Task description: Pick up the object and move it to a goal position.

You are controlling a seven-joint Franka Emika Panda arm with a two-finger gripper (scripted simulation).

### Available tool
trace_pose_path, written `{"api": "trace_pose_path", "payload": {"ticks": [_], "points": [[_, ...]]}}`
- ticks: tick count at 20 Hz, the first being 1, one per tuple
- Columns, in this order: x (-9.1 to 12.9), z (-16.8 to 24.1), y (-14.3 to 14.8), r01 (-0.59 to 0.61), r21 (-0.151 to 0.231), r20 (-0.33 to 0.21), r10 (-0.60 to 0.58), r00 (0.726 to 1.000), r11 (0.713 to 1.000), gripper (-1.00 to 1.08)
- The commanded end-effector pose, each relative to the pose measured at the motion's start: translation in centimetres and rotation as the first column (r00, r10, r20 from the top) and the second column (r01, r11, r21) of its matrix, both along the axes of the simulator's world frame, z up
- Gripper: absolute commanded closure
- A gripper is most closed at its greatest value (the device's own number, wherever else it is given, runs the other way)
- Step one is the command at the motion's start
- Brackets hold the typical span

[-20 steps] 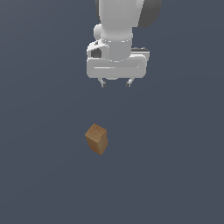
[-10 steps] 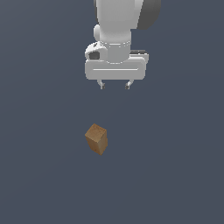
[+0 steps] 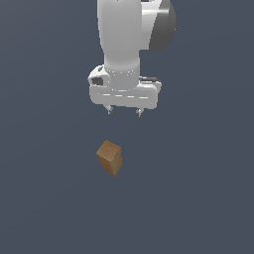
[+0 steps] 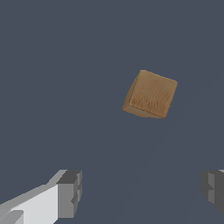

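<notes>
Exterior view: gripper (image 3: 124,112) hangs above the surface (image 3: 44,208), fingers spread wide, nothing held. Wood block (image 3: 109,158) stands on the surface below, apart from the fingertips, slightly toward the view's left.

Wrist view: block (image 4: 150,94) sits rotated vs. the finger (image 4: 70,194) axis, outside the gap. Likely rigid, light, non-fragile w/ moderate grip. Take opposite flat side faces, approx. mid-height; align wrist first.

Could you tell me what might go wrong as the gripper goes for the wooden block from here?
1. The gripper is not over the block, which sits off-centre between the fingers in the wrist view. A straight descent could land a fingertip on it.
2. The block appears rotated relative to the open jaws, so closing without turning the wrist might catch its corners and twist it or squeeze it out.
</notes>
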State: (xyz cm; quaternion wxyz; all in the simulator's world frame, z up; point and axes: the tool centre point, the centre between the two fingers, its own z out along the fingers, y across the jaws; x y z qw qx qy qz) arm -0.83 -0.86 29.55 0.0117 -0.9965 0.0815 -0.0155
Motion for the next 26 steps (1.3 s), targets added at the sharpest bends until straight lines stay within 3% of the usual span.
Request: {"api": "trace_pose_path", "payload": {"ticks": [1, 12, 19, 26], "points": [[1.3, -1.3, -0.9, 0.052, 0.001, -0.006, -0.052, 0.999, 0.999, -0.92], [6.0, -7.8, -4.8, 0.266, -0.011, -0.028, -0.266, 0.964, 0.964, -0.92], [7.2, -9.9, -6.0, 0.325, -0.019, -0.032, -0.326, 0.945, 0.945, -0.92], [7.3, -10.4, -6.1, 0.331, -0.021, -0.034, -0.331, 0.943, 0.943, -0.92]]}}
